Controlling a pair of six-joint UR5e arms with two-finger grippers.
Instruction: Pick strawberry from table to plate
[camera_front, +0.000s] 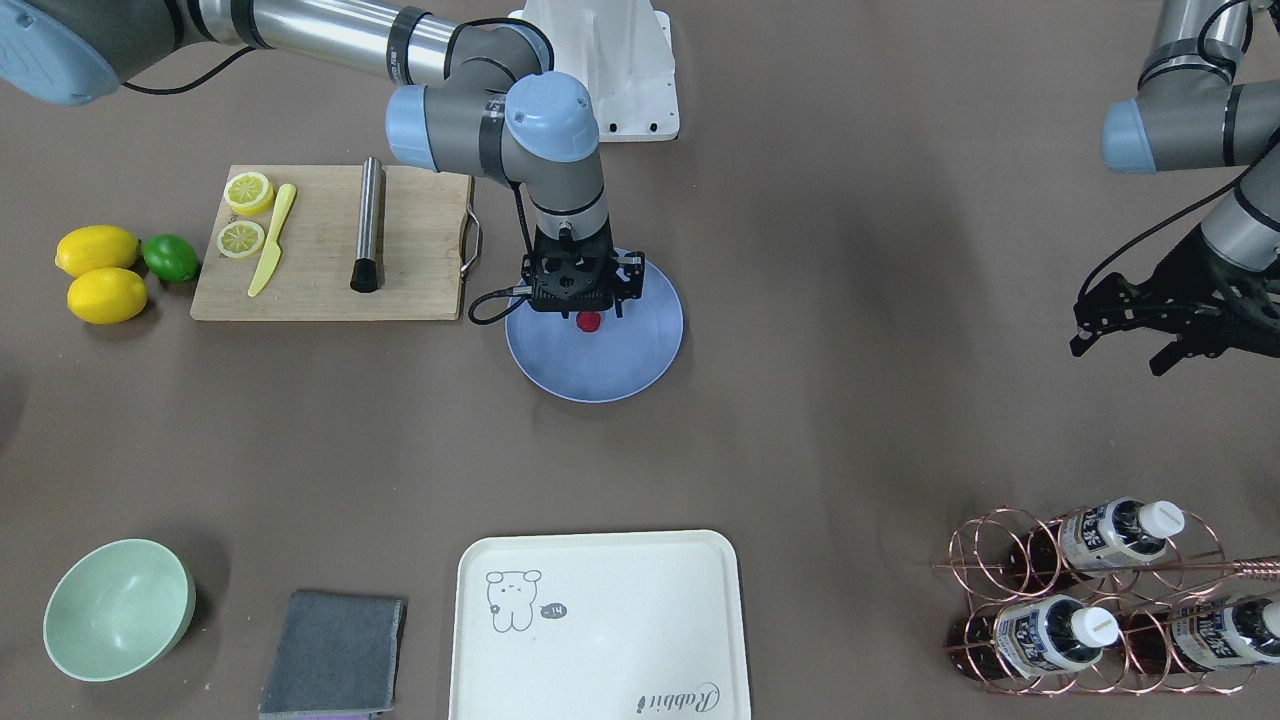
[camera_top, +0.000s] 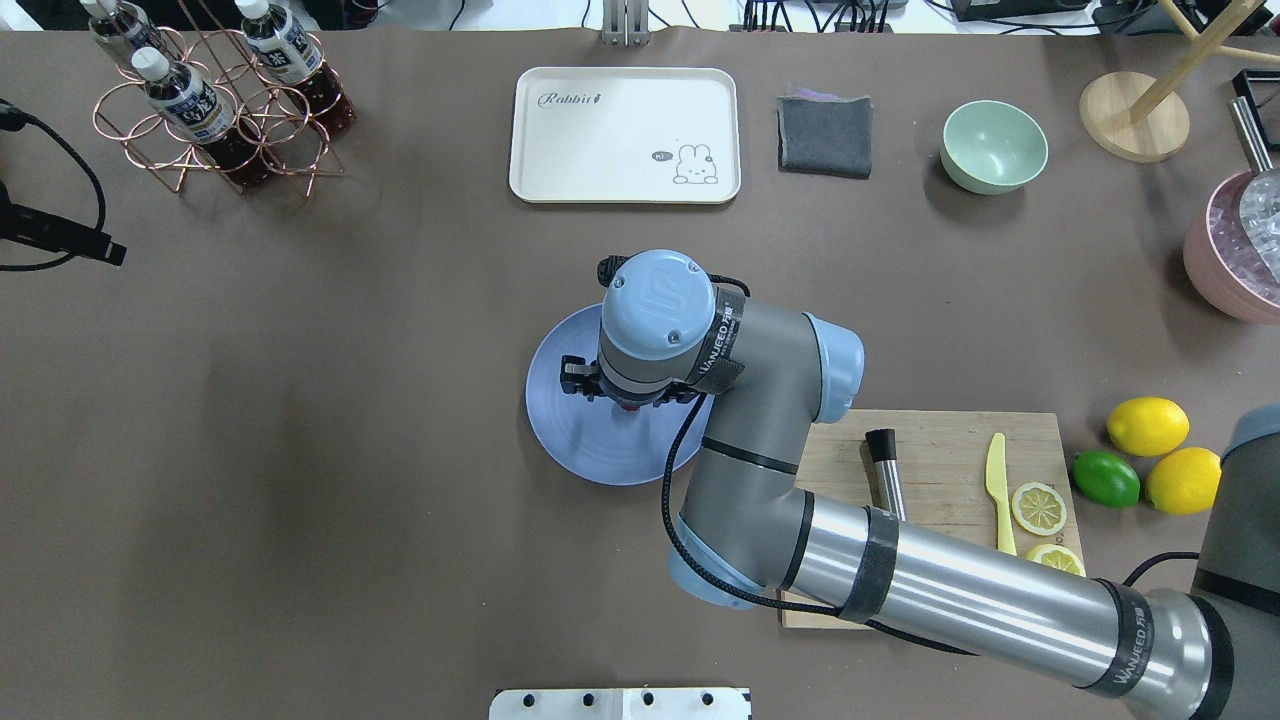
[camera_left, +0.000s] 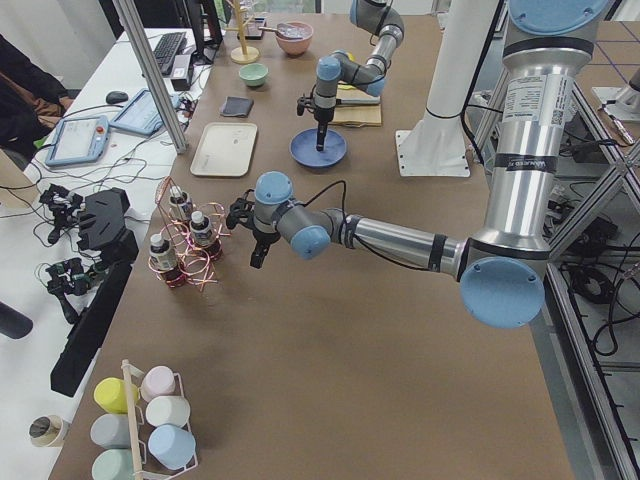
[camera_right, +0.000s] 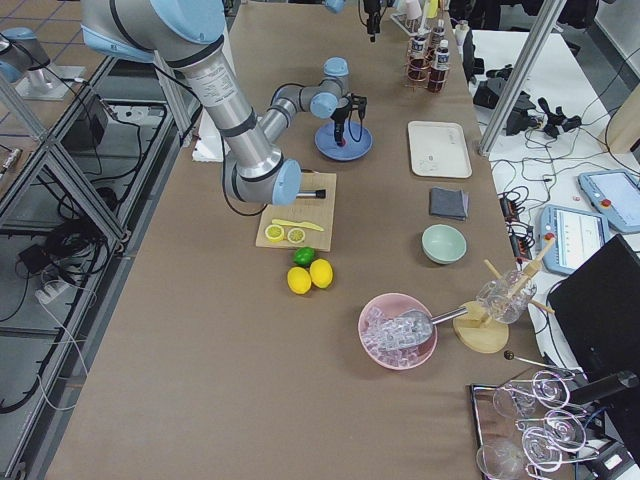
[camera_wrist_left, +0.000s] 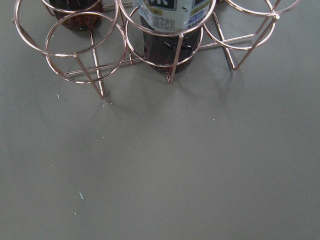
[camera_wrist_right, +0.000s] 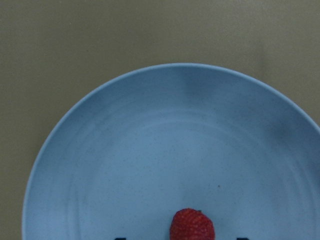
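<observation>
The small red strawberry (camera_front: 590, 321) lies on the round blue plate (camera_front: 600, 365) in the middle of the grey-brown table (camera_front: 850, 450). My right gripper (camera_front: 585, 305) points straight down just above the berry. In the right wrist view the strawberry (camera_wrist_right: 192, 225) rests on the plate (camera_wrist_right: 165, 140), and the dark fingertips at the bottom edge stand well apart on either side of it, so the gripper is open. My left gripper (camera_front: 1120, 358) hovers open and empty far off to the side, near the bottle rack.
A wooden cutting board (camera_front: 420, 280) with lemon slices, a yellow knife and a steel tool lies beside the plate. Lemons (camera_front: 105, 295) and a lime (camera_front: 170, 257) sit beyond it. A mint bowl (camera_front: 118, 608), grey cloth (camera_front: 335, 655), cream tray (camera_front: 600, 640) and copper bottle rack (camera_front: 1100, 600) line the far edge.
</observation>
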